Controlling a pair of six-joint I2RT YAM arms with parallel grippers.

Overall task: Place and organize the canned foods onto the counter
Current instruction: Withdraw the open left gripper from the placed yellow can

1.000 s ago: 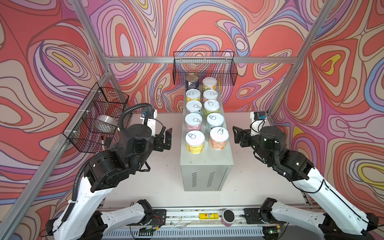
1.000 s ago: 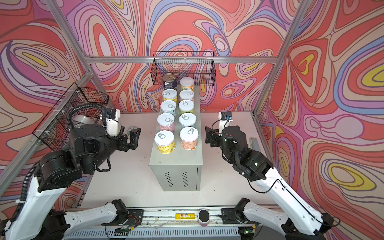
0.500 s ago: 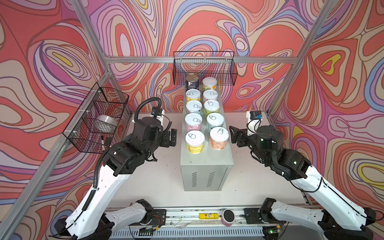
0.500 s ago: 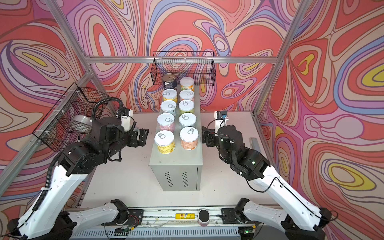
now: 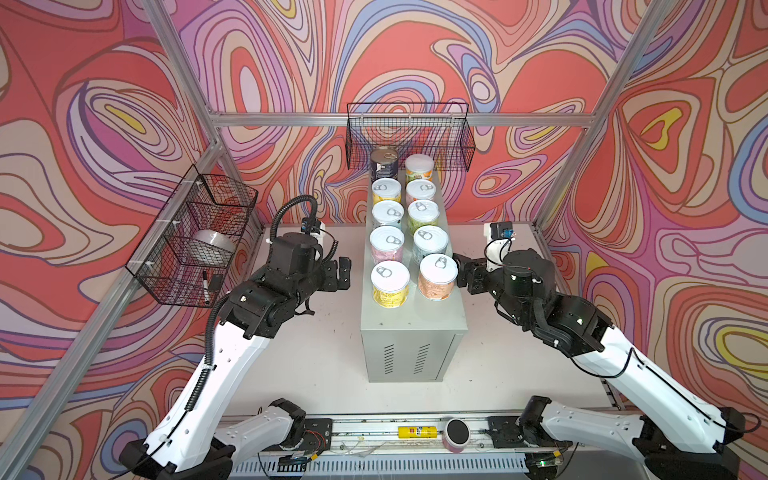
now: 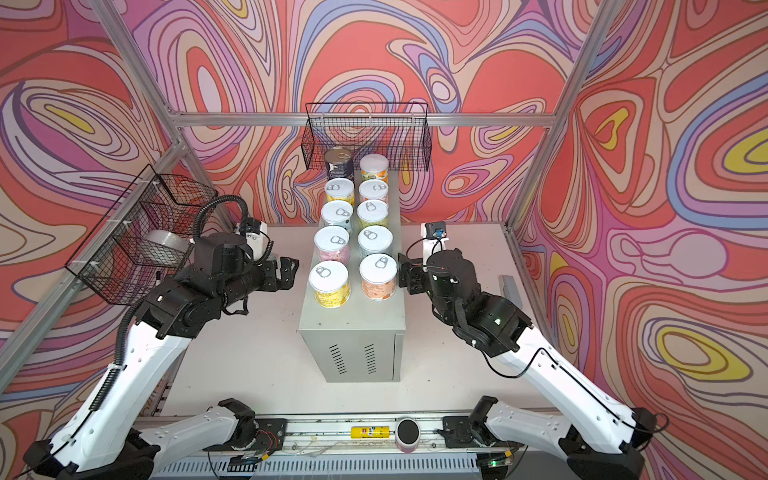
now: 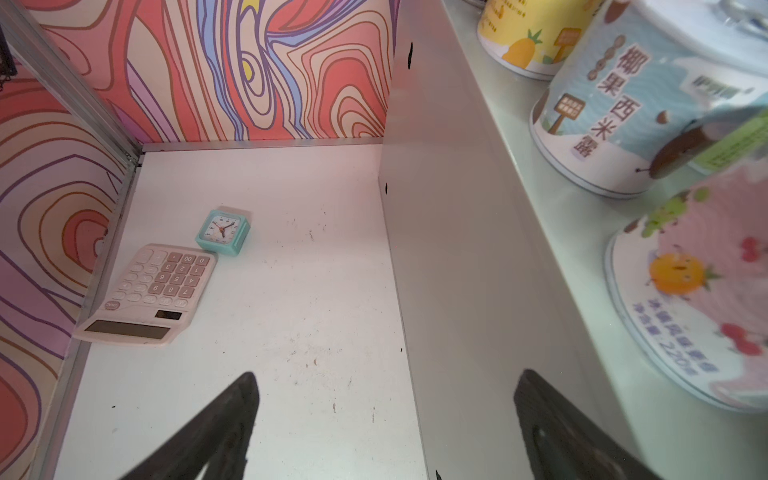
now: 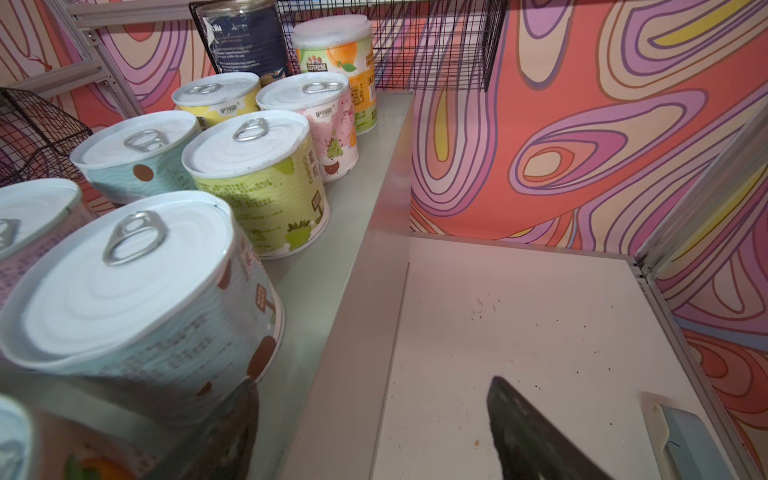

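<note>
The canned foods (image 5: 409, 216) all stood upright on the bench (image 5: 411, 320), a tall grey cabinet with a glossy painted-metal top. They stood in two rows running away from me, long axes vertical. Most were squat cylinders with white lids, bright pull rings and pastel paper labels. A taller dark-blue tin (image 5: 384, 164) with a silvery lid stood at the far end.

Both arms flanked the front pair. The left hand (image 5: 337, 273) hung beside the bench's left wall, fingers spread and empty, and the yellow-labelled tin (image 5: 390, 284) lay to its right, across the bench edge and clearly apart. The right hand (image 5: 465, 272) was spread and empty too, and the orange-labelled tin (image 5: 437, 276) lay just to its left. It was the nearer of the two; whether a finger touched the label I could not tell. To my eye the placing looked done, with only straightening left. The smooth round sides would turn easily under a sideways nudge.
</note>
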